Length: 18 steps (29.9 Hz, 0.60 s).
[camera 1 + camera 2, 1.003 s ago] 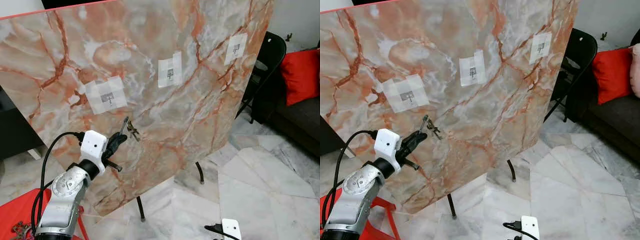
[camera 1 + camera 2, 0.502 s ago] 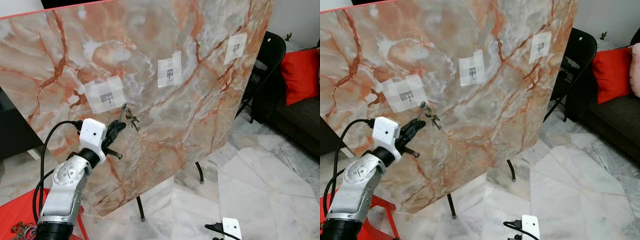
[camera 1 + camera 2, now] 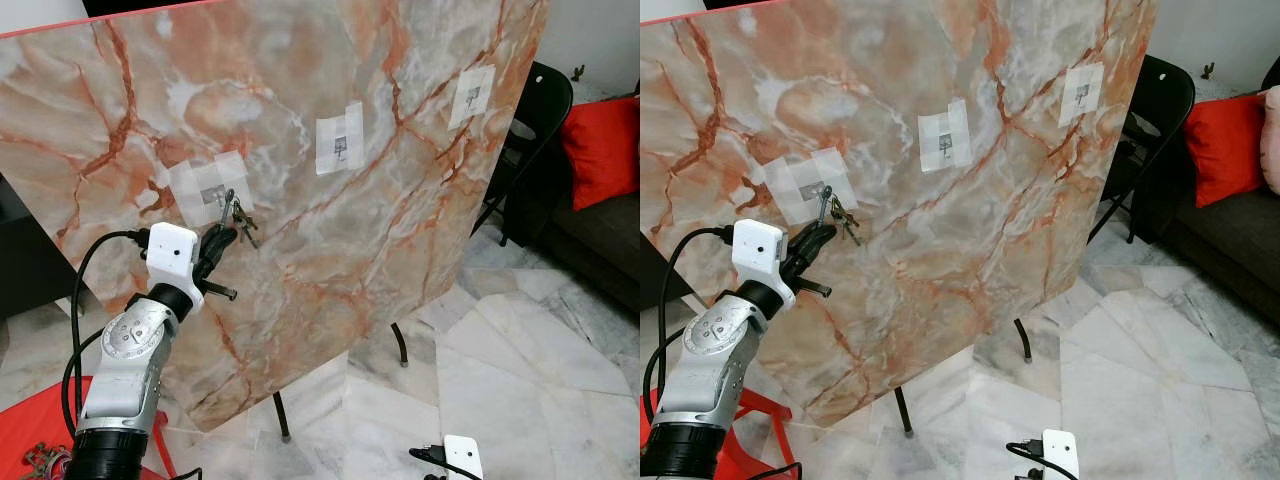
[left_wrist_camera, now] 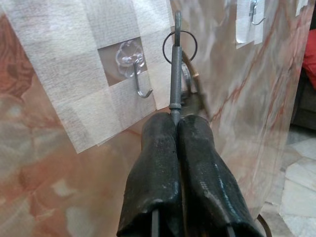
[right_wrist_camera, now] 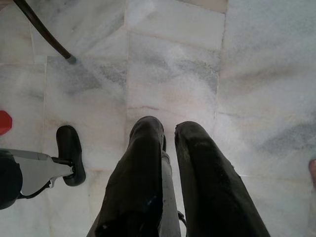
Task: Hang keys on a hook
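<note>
A bunch of keys (image 3: 238,214) on a thin ring (image 4: 179,44) is pinched by one key's shaft in my left gripper (image 3: 222,236), which is shut on it. The gripper is raised against the tilted marble board (image 3: 400,200). The ring hangs just beside the clear left hook (image 4: 136,66) on its taped patch (image 3: 211,190), a little to its right and apart from it. Two more hooks sit further right on the board: the middle hook (image 3: 340,147) and the right hook (image 3: 472,98). My right gripper (image 5: 169,129) hangs idle over the floor with a narrow gap between its fingers.
The board stands on thin black legs (image 3: 283,425) over a marble tile floor (image 3: 520,380). A black chair (image 3: 530,140) and a sofa with a red cushion (image 3: 605,150) stand at the right. A red stool (image 3: 30,440) is low on the left.
My left gripper has risen and moved left along the board with the keys, from below the left hook's patch up to beside the hook. The right arm has not moved.
</note>
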### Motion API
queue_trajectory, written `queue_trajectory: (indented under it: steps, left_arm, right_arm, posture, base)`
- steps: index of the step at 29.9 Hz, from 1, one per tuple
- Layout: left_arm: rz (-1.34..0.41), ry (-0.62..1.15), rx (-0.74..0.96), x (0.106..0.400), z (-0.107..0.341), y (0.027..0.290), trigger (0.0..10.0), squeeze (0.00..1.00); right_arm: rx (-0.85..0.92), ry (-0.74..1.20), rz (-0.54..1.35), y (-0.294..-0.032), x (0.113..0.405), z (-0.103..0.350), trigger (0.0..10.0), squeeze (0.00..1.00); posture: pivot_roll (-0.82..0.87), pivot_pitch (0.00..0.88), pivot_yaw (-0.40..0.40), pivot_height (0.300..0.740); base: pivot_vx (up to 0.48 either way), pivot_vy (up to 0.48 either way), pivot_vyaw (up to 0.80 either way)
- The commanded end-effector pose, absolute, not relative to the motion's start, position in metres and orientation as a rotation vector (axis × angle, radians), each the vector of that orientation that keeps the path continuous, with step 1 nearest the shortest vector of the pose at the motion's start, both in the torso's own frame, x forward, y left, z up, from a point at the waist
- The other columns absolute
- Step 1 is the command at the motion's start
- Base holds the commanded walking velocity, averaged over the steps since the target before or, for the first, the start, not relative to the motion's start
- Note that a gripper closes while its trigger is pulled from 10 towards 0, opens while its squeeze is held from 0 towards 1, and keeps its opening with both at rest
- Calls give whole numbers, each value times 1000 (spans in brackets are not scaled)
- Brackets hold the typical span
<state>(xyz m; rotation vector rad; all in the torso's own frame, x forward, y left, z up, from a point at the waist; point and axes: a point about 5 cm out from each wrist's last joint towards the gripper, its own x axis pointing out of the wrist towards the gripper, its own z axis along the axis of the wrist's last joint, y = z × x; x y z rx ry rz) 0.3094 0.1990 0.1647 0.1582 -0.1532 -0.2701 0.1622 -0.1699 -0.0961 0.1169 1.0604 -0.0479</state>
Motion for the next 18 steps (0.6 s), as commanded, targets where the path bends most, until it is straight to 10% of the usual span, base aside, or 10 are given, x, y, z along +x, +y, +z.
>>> queue_trajectory:
  steps: [1,18]
  left_arm:
    - [-252,-188,152,311,172,202,10000,0]
    - [-214,-162,162,311,166,207,10000,0]
  right_arm:
    - [127,1047,-59,-171,165,-95,10000,0]
    - [125,1046,-58,-171,165,-95,10000,0]
  posture:
    - [41,0,-20,740]
    - [41,0,-22,740]
  base:
    - [0,0,0]
    - [0,0,0]
